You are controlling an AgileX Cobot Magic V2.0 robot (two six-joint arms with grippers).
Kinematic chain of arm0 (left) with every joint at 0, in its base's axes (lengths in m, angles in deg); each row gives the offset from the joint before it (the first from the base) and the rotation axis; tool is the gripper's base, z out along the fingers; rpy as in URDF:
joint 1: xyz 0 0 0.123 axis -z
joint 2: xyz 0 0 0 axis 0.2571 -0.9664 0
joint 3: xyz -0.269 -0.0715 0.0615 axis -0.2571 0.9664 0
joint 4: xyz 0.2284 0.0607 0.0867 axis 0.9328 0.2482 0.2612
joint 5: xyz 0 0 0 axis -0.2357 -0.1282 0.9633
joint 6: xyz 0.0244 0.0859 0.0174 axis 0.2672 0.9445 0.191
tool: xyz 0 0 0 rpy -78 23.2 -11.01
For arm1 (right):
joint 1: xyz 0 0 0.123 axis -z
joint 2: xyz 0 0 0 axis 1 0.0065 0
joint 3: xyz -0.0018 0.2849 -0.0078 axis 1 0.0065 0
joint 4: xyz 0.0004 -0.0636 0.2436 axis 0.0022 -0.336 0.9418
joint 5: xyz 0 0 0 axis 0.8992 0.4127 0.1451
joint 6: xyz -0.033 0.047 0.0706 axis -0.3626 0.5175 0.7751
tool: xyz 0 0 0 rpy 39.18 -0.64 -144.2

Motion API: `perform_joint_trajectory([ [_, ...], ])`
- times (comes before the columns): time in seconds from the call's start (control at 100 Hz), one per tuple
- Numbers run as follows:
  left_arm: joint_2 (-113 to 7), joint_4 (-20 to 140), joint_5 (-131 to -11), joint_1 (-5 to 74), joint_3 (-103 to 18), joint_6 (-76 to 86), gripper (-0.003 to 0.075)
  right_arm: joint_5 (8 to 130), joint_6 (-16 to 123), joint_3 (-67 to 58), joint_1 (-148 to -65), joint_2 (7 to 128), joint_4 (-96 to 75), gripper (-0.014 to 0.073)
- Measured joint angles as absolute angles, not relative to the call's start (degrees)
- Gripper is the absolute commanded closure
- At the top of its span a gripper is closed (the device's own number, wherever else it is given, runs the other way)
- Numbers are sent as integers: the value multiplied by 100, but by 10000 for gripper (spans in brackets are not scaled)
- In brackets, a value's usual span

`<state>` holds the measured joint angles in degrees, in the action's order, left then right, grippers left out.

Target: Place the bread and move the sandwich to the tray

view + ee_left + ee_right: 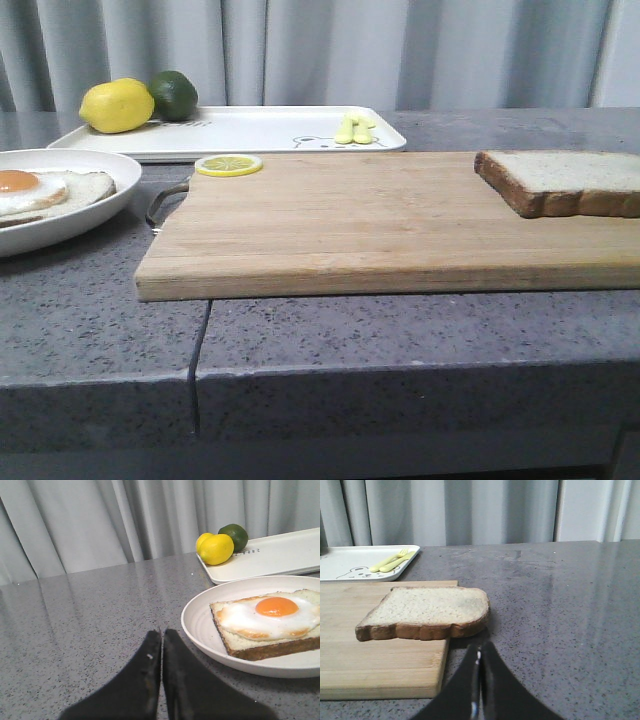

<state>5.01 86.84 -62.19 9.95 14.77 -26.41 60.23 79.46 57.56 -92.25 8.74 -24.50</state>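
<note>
Grey speckled stone counter (pixel 100 330) fills the foreground of the front view, backed by pale curtains, and neither arm shows there.

Nearest in the right wrist view is the right gripper (pixel 479 655), its dark fingers pressed together with nothing between them. Just past their tips lies the bread (pixel 427 611), a thick slice with a brown crust, resting on the right end of the wooden cutting board (pixel 340 225) and hanging slightly over its edge. Its longer side runs across that frame, so it lies broadside to the fingers and a little left of their line. The right arm looks by far the nearer one to it; the fingers would need to part first.

In the left wrist view the left gripper (pixel 161 645) is also closed and empty, low over bare counter. The sandwich (pixel 270 622), bread with a fried egg, sits on the round white plate (pixel 200 630) to the right of those fingers and close by.

Farthest back is the tray (pixel 270 130), carrying a lemon (pixel 116 105), a lime (pixel 173 93) and a pale yellow fork (pixel 355 129), with a lemon slice (pixel 229 165) at the board's far corner.
</note>
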Motion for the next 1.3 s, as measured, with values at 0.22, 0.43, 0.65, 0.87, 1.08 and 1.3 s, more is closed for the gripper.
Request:
perform_joint_trajectory([
  [0.22,501,8684,-6219,995,1477,-2641,740,6023,7946,5756,-9225,874,-2450,664],
  [0.43,501,8684,-6219,995,1477,-2641,740,6023,7946,5756,-9225,874,-2450,664],
  [0.65,501,8684,-6219,995,1477,-2641,740,6023,7946,5756,-9225,874,-2450,664],
  [0.87,501,8082,-6153,995,1477,-2641,740,5627,7946,5756,-9225,874,-2426,664],
  [1.08,501,7445,-6288,995,1353,-2641,740,6013,8158,5488,-9225,874,-1962,664],
  [1.3,371,7126,-6873,995,412,-2641,740,7531,8195,4393,-9225,1068,-1836,664],
])
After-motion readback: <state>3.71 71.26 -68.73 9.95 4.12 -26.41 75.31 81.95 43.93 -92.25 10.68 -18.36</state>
